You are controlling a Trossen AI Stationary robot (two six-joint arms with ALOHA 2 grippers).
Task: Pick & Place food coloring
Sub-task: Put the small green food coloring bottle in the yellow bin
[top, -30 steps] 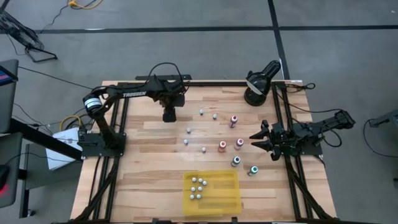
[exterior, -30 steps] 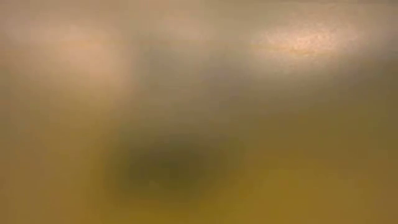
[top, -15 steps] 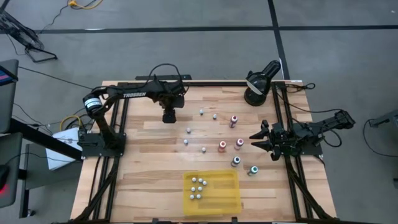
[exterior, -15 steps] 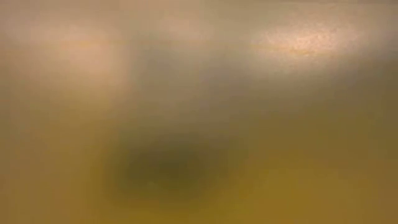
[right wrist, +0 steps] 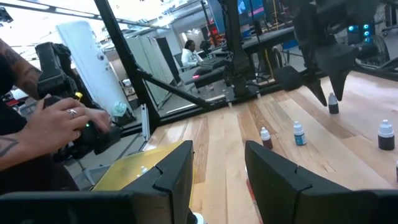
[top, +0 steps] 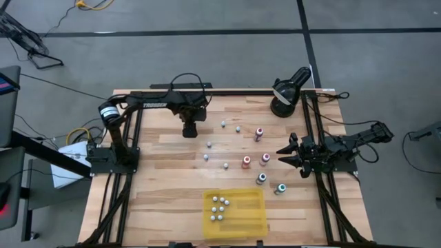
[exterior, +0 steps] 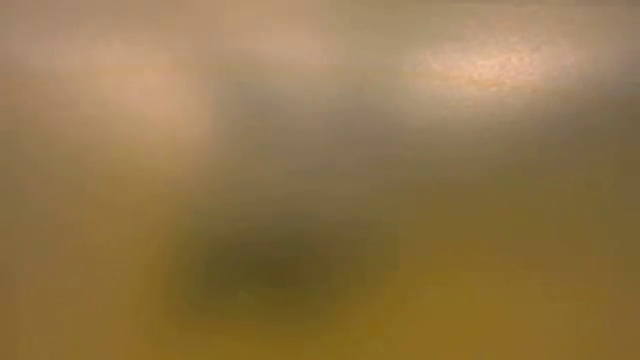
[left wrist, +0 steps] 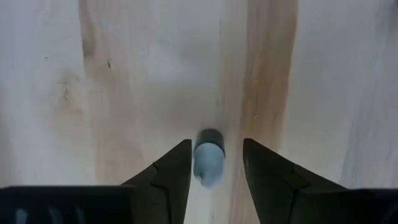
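Observation:
My left gripper [top: 189, 131] points down at the far left part of the wooden table. In the left wrist view it [left wrist: 217, 149] is open around a small dark bottle with a white cap [left wrist: 209, 163], which stands upright between its fingers. A gap shows beside one finger. The right wrist view shows that bottle [right wrist: 333, 104] under the left gripper. More food coloring bottles [top: 246, 162] stand mid-table. My right gripper [top: 288, 156] waits open at the right edge.
A yellow tray [top: 258, 220] at the near edge holds several bottles [top: 219, 205]. A black lamp-like device [top: 286, 93] stands at the far right corner. Beyond the table, a person's hand [right wrist: 56, 118] holds a dark device. Bare wood lies left of the tray.
My left arm has come down a little toward the table, carrying its gripper with it. The right arm and the bottles in the middle of the table have stayed put.

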